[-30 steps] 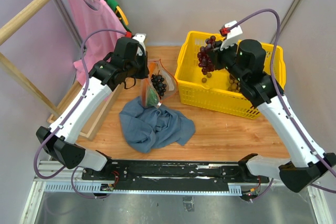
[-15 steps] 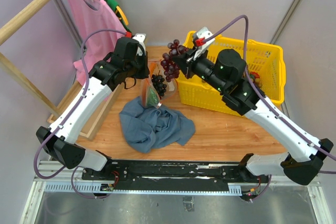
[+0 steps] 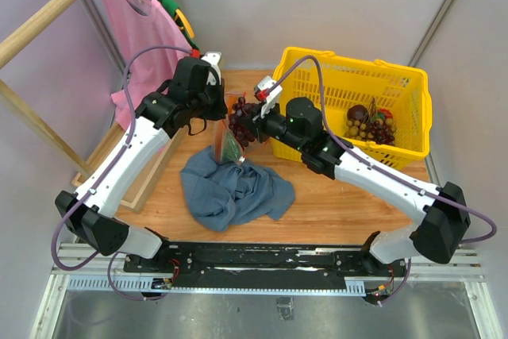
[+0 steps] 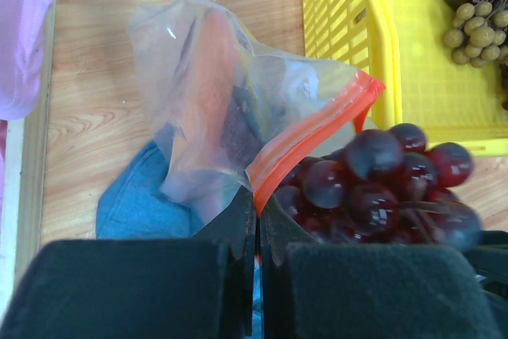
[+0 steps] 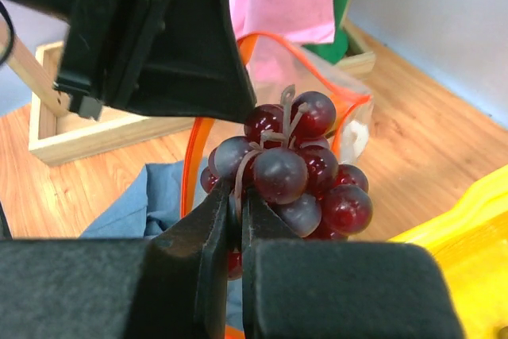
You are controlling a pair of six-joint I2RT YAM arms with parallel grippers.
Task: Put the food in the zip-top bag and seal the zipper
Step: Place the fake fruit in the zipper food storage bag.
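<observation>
My left gripper (image 3: 222, 110) is shut on the orange-red zipper strip (image 4: 311, 135) of the clear zip-top bag (image 4: 208, 121) and holds its mouth up and open. The orange-red fruit wedge (image 4: 211, 69) and a dark shape lie inside the bag. My right gripper (image 3: 252, 122) is shut on the stem of a bunch of dark purple grapes (image 5: 295, 171). It holds the bunch at the bag's mouth, right beside the left fingers. The strip (image 5: 189, 166) loops behind the grapes in the right wrist view. The grapes also show in the left wrist view (image 4: 381, 180).
A yellow basket (image 3: 302, 144) stands at the right with a dark round fruit (image 3: 357, 112), brownish-green grapes (image 3: 361, 129) and more dark grapes (image 3: 382, 130). A blue-grey cloth (image 3: 234, 188) lies under the bag. A wooden tray (image 3: 111, 156) and hanging clothes are at the left.
My right arm has swung left from above the basket, carrying the purple grape bunch to the bag's mouth. The left arm and the bag have stayed put.
</observation>
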